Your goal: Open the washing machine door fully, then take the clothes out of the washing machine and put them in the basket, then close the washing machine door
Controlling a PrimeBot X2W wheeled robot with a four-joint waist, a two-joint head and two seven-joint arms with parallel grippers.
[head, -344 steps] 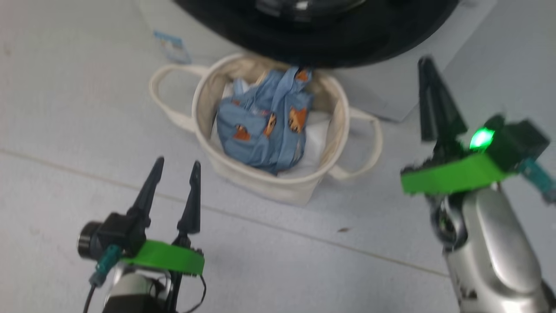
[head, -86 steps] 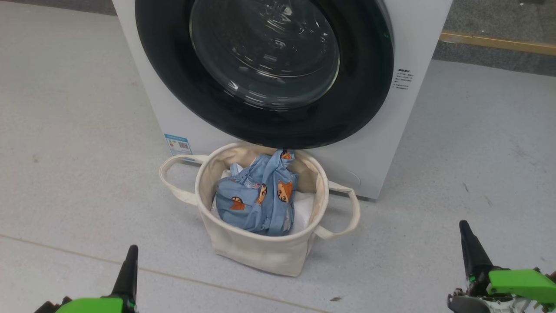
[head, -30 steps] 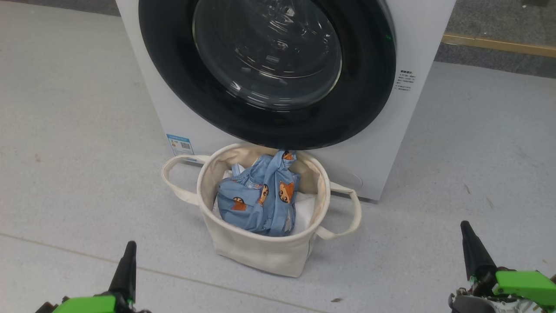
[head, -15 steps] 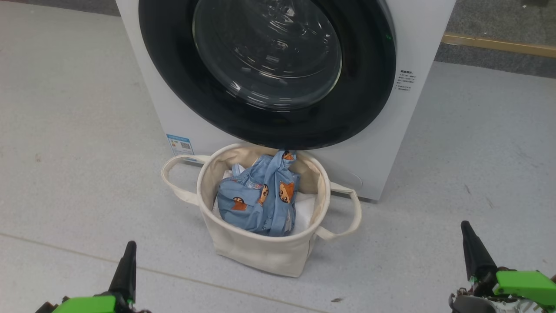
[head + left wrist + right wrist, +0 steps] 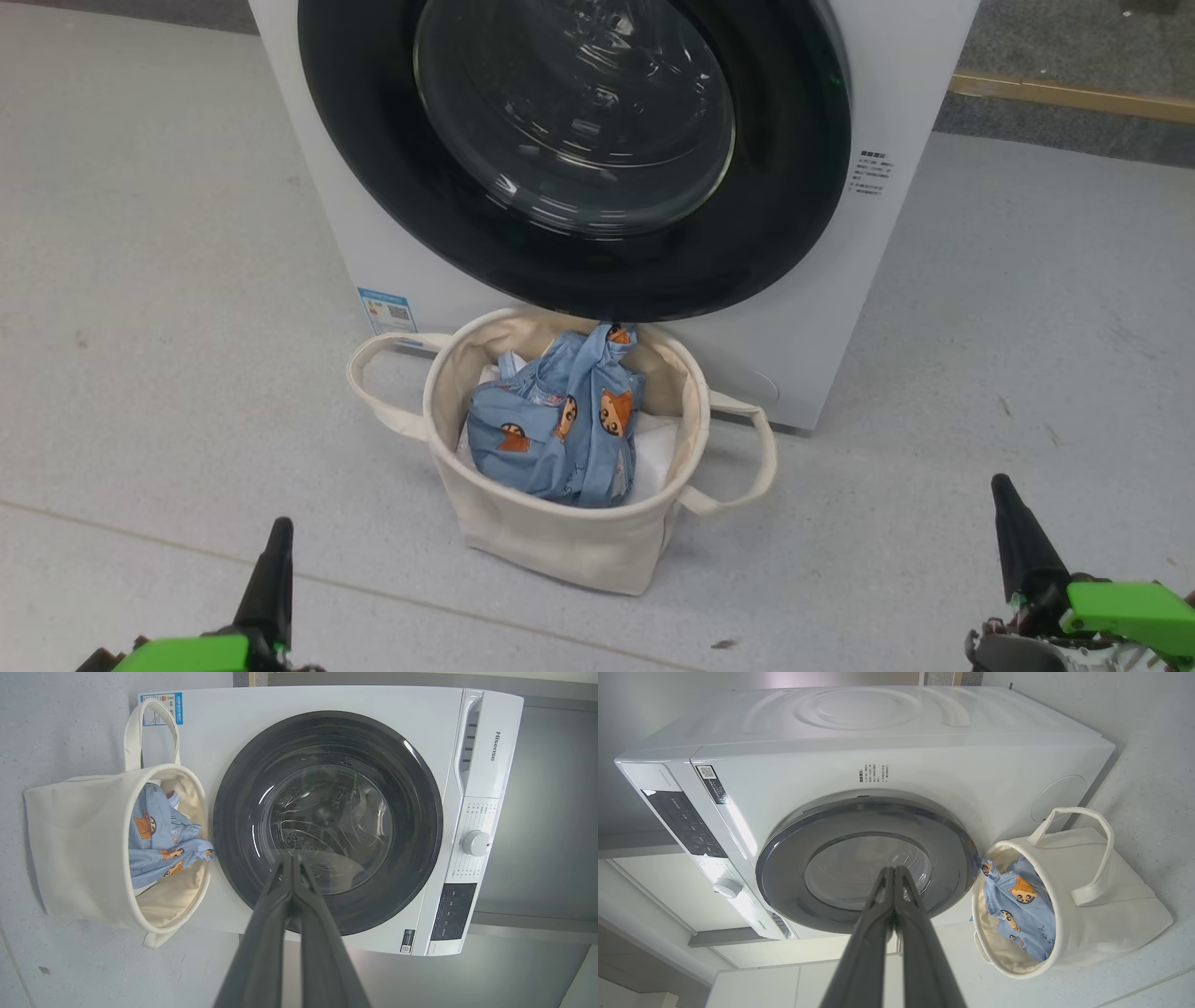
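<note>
The glossy black-rimmed round washing machine door point(image 5: 373, 187) is found shut. The light blue cartoon-printed clothes point(image 5: 560, 429) are contained in the cream canvas basket point(image 5: 560, 551), placed at the door's six o'clock, presumably for short transfers. Left gripper point(image 5: 292, 858) and right gripper point(image 5: 894, 870) are pressed together, empty: work is judged complete.

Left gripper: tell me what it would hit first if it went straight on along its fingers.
Most likely the washing machine door: the left gripper, fingers shut together, points at its glass bowl. Nothing seems to stand between, though the gap is hard to judge. The basket lies off that line.
</note>
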